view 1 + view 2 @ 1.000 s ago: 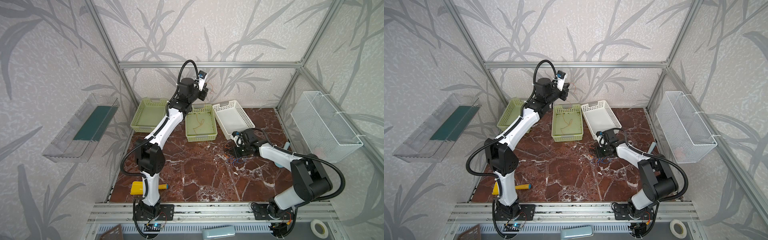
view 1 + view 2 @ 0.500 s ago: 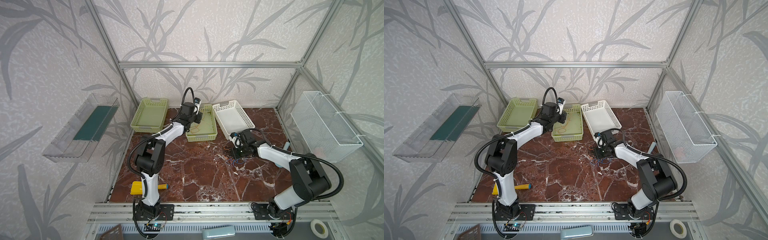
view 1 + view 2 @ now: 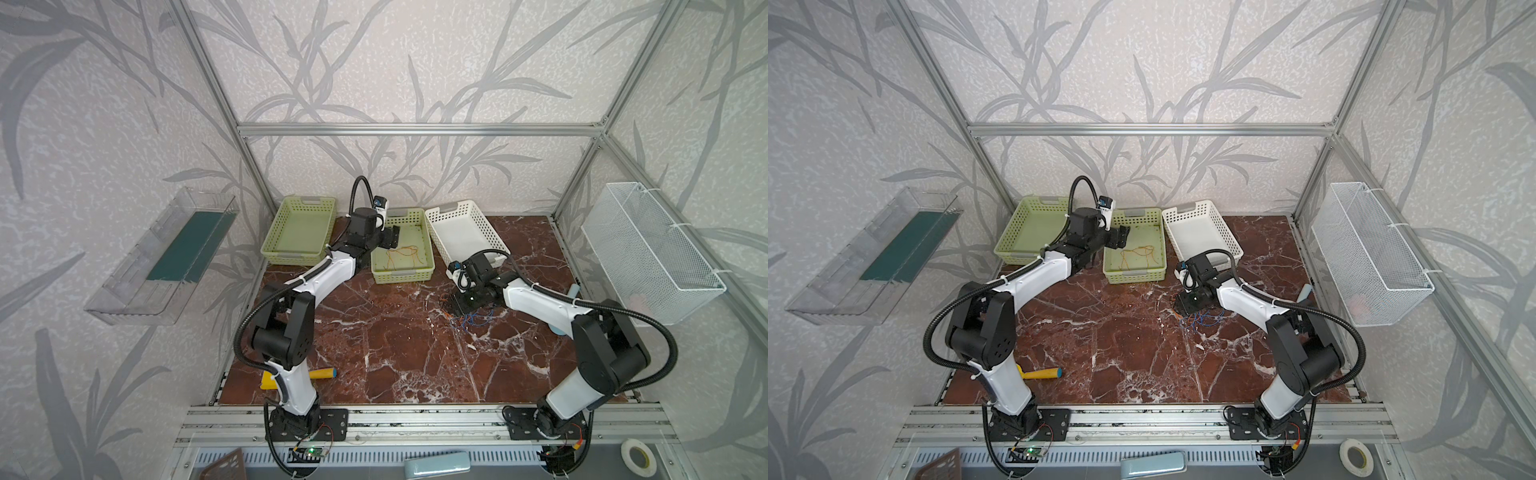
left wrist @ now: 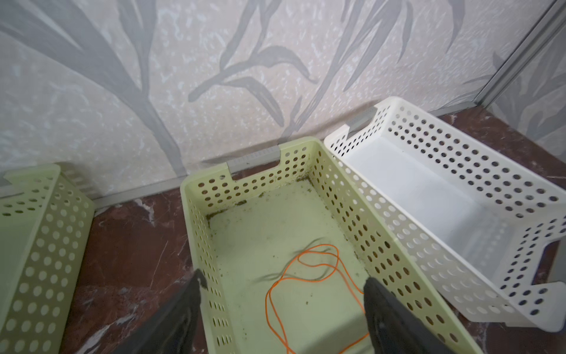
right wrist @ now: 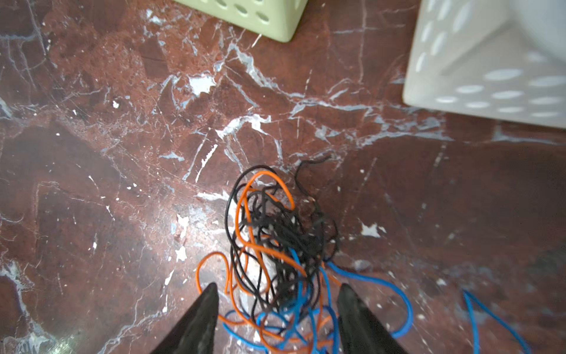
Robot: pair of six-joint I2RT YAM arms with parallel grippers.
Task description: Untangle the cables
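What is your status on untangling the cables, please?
Left hand open over middle pale green perforated plastic basket; one thin orange cable loose inside. Right hand open over knotted orange, blue and black cable tangle on red marble tabletop. Nothing in the way.

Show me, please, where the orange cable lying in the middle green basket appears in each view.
In a top view: orange cable on the middle green basket's floor.
In a top view: likewise.
Left wrist: just ahead of the open left end effector.
Right wrist: not in it.
Shared landmark: white basket.
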